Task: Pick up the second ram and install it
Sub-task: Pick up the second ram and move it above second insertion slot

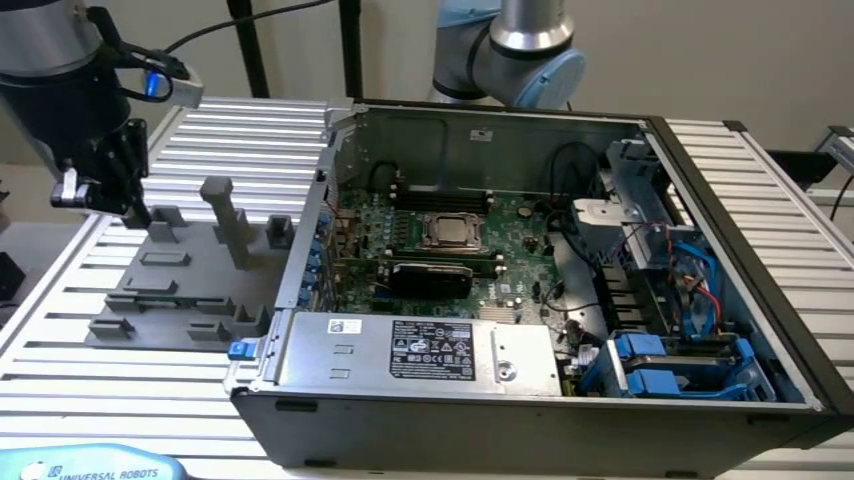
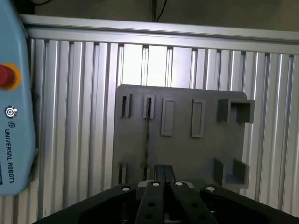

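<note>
The hand (image 2: 163,171) is found clenched, with nothing grasped, positioned above the grey fixture plate (image 2: 187,154) on the slatted counter (image 2: 74,116). The second ram (image 2: 147,135) is seen edge-on as a thin strip standing in that plate's slot, just beside the hand; contact cannot be told.

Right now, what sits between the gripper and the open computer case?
In the exterior view, a gray holder tray with an upright post lies on the slatted table between the gripper and the computer case.
</note>
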`<state>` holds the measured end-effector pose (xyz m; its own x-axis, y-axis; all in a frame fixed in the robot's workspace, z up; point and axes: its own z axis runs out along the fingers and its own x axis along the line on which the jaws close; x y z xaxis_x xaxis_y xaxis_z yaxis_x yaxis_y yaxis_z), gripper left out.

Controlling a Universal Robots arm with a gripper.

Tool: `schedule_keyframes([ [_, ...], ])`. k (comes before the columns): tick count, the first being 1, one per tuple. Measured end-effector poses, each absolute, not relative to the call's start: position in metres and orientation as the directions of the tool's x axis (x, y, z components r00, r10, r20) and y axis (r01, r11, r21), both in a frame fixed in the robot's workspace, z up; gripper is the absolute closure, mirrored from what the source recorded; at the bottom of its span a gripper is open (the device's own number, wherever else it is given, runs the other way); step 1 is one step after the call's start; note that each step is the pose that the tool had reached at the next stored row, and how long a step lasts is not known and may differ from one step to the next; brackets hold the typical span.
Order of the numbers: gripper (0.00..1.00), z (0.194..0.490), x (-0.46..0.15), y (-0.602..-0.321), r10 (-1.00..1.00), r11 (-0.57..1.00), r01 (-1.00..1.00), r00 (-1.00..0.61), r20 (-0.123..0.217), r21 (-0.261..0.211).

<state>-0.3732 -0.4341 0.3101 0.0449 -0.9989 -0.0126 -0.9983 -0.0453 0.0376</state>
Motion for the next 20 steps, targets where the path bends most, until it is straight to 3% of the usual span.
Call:
schedule_keyframes([
  [3, 0.82, 0.305, -0.373, -0.435, -0.999, -0.050, -0.998, 0.050, -0.014, 0.038],
  [5, 0.70, 0.301, -0.373, -0.436, -0.999, -0.052, -0.998, 0.052, -0.014, 0.037],
  [7, 0.70, 0.298, -0.373, -0.437, -0.998, -0.054, -0.998, 0.053, -0.014, 0.037],
  [8, 0.64, 0.296, -0.373, -0.437, -0.998, -0.054, -0.998, 0.054, -0.014, 0.038],
  [20, 0.64, 0.274, -0.370, -0.440, -0.998, -0.054, -0.998, 0.054, -0.014, 0.037],
])
